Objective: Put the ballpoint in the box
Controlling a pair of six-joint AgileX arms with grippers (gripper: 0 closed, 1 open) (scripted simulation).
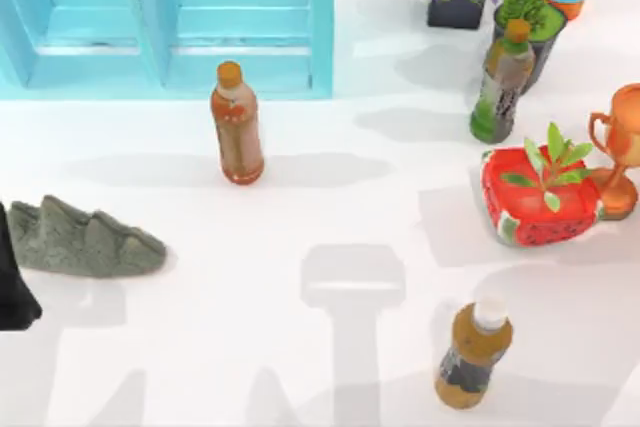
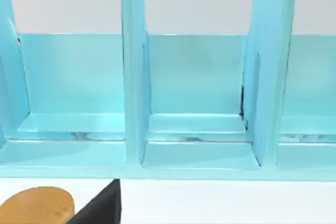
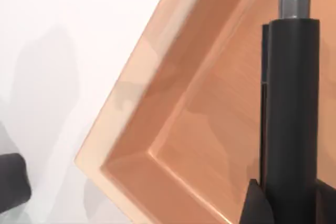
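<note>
Above the wooden box (image 3: 173, 145), the right gripper (image 3: 286, 203) was clamped on the ballpoint (image 3: 291, 103). Three bottles (image 1: 237, 123) stood on the table (image 1: 330, 227). Whether the left claw was apart or together, I could not tell.

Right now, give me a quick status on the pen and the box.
Right gripper holds the pen upright above the wooden box. Pen not in the box yet. Left arm parked at the table's left edge. Nothing blocking.
</note>
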